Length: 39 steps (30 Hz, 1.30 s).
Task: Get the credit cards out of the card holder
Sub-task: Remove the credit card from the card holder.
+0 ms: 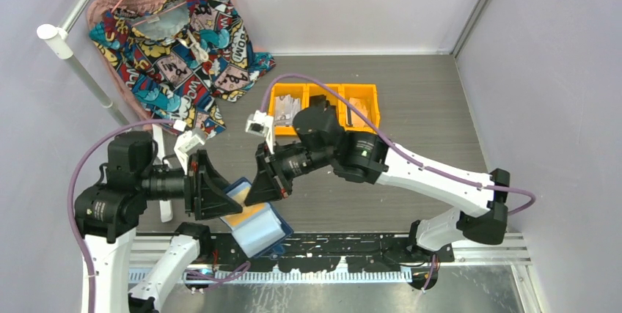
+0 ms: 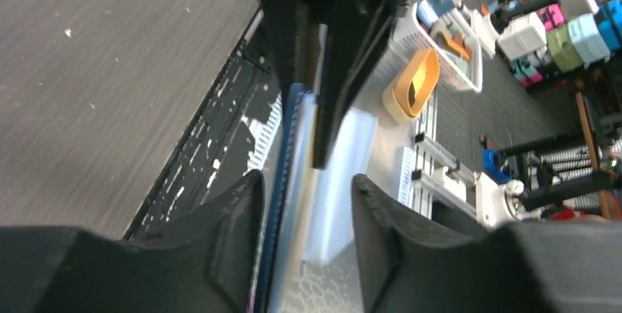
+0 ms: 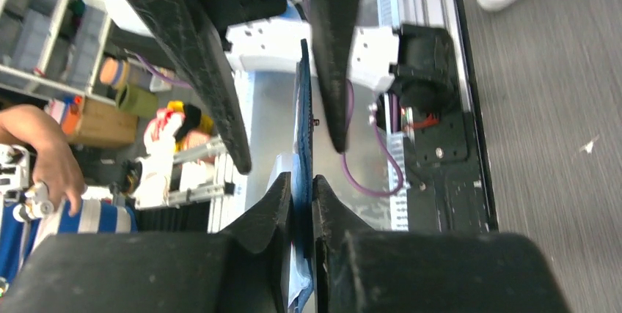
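Two grippers (image 2: 304, 181) (image 3: 301, 181) at navy card holder (image 1: 258, 226)

One card holder (image 1: 258, 231), three yellow bins (image 1: 323, 100)

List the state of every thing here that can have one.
card holder, open, held up between the two grippers.
credit cards, one orange card shows, tucked inside the card holder.
right gripper, shut on the card holder's edge.
left gripper, open, jaws apart on either side of the card holder.
yellow bins, loaded with pale items.
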Available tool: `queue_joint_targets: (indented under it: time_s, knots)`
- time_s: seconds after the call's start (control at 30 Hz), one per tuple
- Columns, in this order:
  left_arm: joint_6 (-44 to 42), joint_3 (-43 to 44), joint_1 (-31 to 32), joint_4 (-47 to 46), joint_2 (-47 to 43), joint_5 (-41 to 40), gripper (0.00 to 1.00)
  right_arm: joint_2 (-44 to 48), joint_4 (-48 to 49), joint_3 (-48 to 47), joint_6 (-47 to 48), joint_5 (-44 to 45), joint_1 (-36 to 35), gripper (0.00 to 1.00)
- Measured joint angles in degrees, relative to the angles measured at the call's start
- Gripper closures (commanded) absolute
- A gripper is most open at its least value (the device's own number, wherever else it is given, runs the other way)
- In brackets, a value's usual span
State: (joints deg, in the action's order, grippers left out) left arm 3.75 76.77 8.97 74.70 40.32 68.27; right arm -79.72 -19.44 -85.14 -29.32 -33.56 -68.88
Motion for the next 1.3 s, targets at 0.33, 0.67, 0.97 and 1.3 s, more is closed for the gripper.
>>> queue_joint_targets:
  time_s: [0.33, 0.67, 0.97, 1.3]
  knots:
    - [-17.8, -2.8, 0.0, 16.3, 2.4, 2.2, 0.62, -3.2, -11.1, -5.2, 6.5, -3.3, -0.7, 0.99]
    - [-11.6, -6.6, 0.0, 11.7, -0.6, 4.4, 1.00, -5.9, -13.6, -8.5, 7.9, -4.7, -1.1, 0.57]
    - [8.7, -10.3, 0.0, -11.0, -7.3, 0.0, 1.00, 2.5, 5.6, 9.0, -4.3, -3.3, 4.3, 0.38]
    - [15.6, -10.3, 0.0, -18.8, -9.3, -4.8, 1.00, 11.7, 18.6, 18.2, -14.5, -2.4, 8.2, 0.54]
